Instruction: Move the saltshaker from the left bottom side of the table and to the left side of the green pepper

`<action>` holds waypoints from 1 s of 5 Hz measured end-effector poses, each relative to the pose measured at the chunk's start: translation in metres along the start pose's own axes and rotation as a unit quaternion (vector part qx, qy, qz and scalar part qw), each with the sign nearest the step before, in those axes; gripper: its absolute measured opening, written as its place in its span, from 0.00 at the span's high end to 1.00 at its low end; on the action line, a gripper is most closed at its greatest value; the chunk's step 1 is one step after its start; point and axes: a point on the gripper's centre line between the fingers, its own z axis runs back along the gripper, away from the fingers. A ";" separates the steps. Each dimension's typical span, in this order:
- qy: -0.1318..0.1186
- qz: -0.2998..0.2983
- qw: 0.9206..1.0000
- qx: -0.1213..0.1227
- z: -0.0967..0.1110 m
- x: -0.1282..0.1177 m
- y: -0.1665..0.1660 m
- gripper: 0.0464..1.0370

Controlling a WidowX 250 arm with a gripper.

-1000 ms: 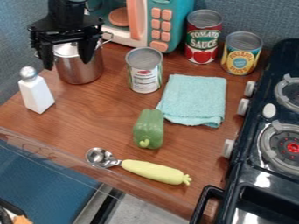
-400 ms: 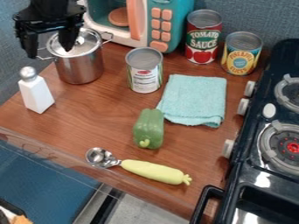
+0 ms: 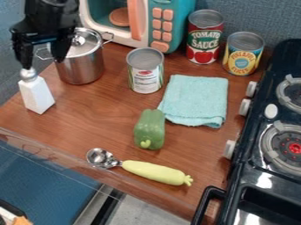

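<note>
- The black gripper hangs at the upper left of the view, its two fingers spread apart with nothing held between them.
- The white saltshaker stands upright on the wooden table, near its left edge in the view. One fingertip overlaps its silver cap in the view; whether they touch cannot be told.
- The metal pot, with a lid on top, stands near the saltshaker, toward the back of the table.
- The green pepper lies near the middle of the table, well apart from the saltshaker.
- A scoop with a pale yellow handle lies in front of the pepper, its metal bowl toward the left of the view.
- A folded light blue cloth lies behind the pepper and to its right in the view.
- A small can stands between the pot and the cloth.
- A red can and a yellow can stand behind the cloth, beside a teal toy microwave.
- A black toy stove is along the right side of the view.
</note>
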 end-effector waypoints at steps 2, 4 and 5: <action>-0.010 0.005 1.000 0.011 -0.007 0.007 0.005 0.04; -0.010 -0.008 1.000 0.022 -0.023 0.000 0.015 0.04; -0.012 -0.011 1.000 0.024 -0.025 0.001 0.018 0.04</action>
